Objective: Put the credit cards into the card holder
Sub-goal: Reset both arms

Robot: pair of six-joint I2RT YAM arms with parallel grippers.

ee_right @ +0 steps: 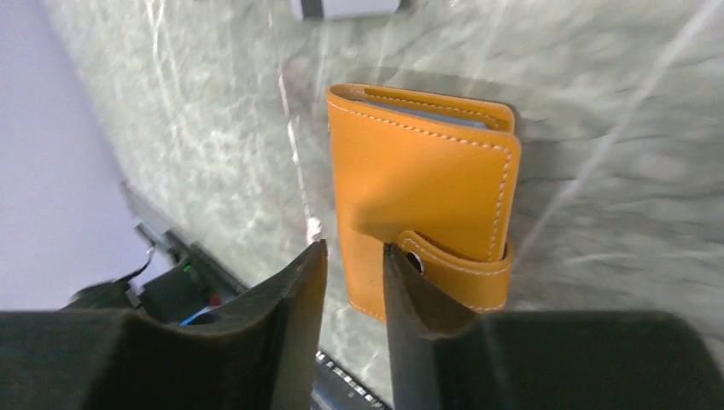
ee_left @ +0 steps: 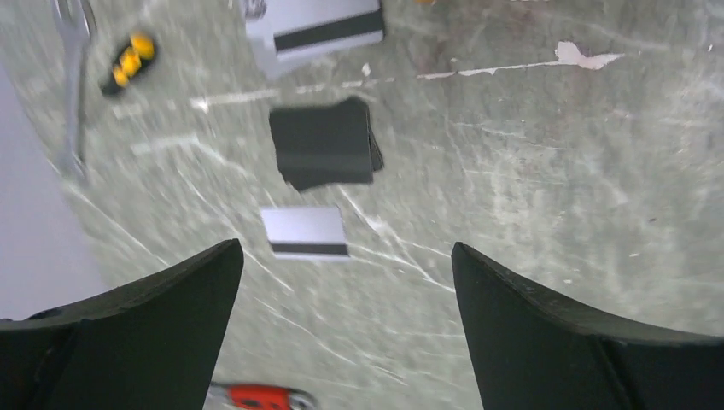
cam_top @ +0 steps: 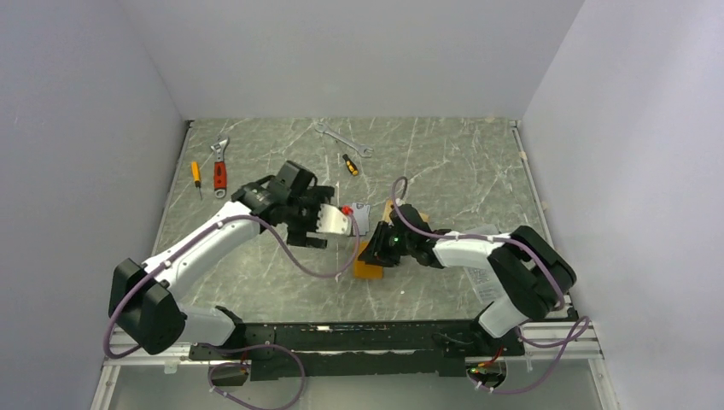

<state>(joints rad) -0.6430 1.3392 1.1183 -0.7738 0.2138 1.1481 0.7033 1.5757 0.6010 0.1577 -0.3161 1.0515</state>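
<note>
Credit cards lie loose on the counter just beyond the card holder, which rests closed. Left end effector hangs wide and empty above them. Right end effector stands narrow at the holder's tab corner, and I cannot tell whether it grips. Loading looks barely begun: next the holder needs opening and a card pinching.

A robot test cell in a lab: plain white walls box in my scuffed marbled worktop, my left arm and right arm bolt to a black base frame, with a wrench and screwdriver lying about
</note>
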